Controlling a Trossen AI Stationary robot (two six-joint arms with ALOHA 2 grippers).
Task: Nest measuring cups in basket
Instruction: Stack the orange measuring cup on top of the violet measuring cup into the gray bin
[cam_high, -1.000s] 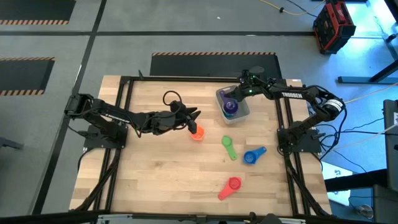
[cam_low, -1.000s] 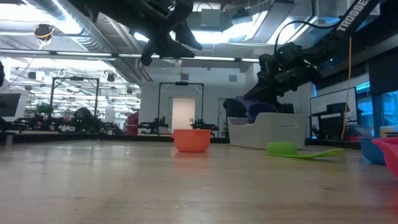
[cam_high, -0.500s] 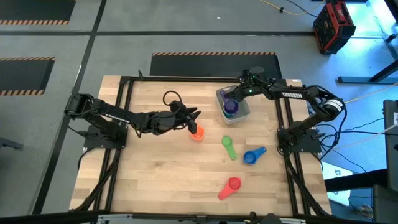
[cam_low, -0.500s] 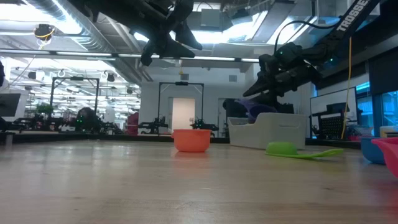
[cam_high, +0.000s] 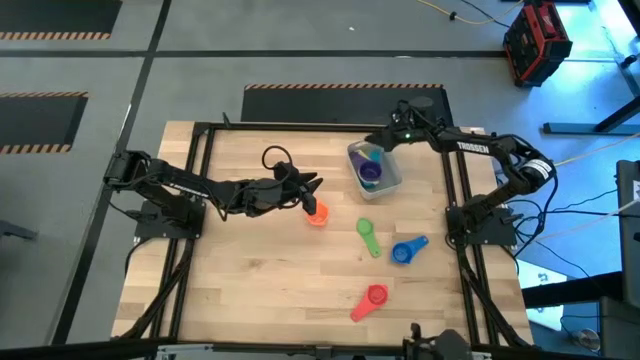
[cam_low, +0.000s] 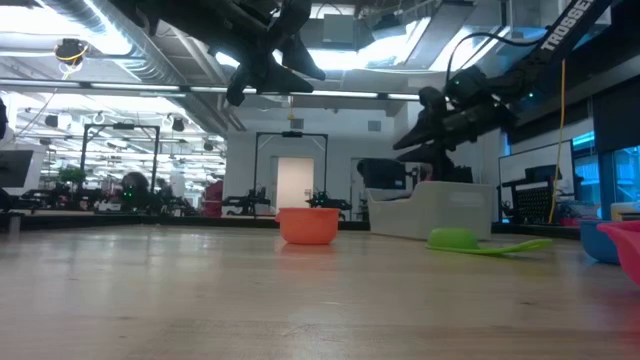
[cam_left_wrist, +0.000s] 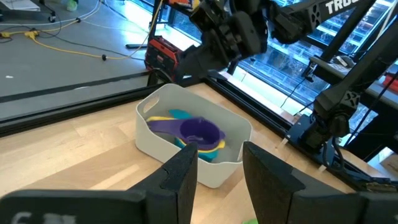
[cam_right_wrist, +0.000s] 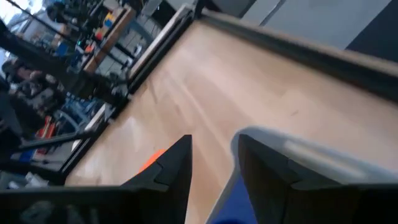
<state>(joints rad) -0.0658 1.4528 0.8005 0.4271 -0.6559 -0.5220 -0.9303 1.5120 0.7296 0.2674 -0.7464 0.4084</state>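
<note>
Wooden table (cam_high: 260, 270) fills the middle and lower part of what we see from above, with a black frame (cam_high: 200, 180) round its edges

We find the left arm (cam_high: 190, 188) reaching in from nine o'clock toward the middle, and the right arm (cam_high: 480, 155) bending in from three o'clock toward the far edge

At about one o'clock on the table sits the basket (cam_high: 392, 176); from the left wrist we see its pale wall (cam_left_wrist: 180, 158) and, nested inside, a purple cup (cam_left_wrist: 198, 131) lying on top of a yellow cup (cam_left_wrist: 163, 117) and a light blue cup (cam_left_wrist: 179, 114). From above the purple cup (cam_high: 371, 172) shows in the middle of the tub

Our left gripper (cam_high: 314, 186) hangs high above the table by the orange cup (cam_high: 317, 214), which stands near the table's centre; its fingers (cam_left_wrist: 180, 177) are narrowly parted and empty

Our right gripper (cam_high: 378, 142) hovers at the basket's far rim, raised clear of it in the low view (cam_low: 412, 135); its fingers (cam_right_wrist: 177, 165) are a little apart and carry nothing

Toward four o'clock of the centre lie the green cup (cam_high: 367, 236) and, just beside it, the dark blue cup (cam_high: 405, 250), apart from one another. At five o'clock, near the front edge, we see the red cup (cam_high: 372, 299) alone
</note>
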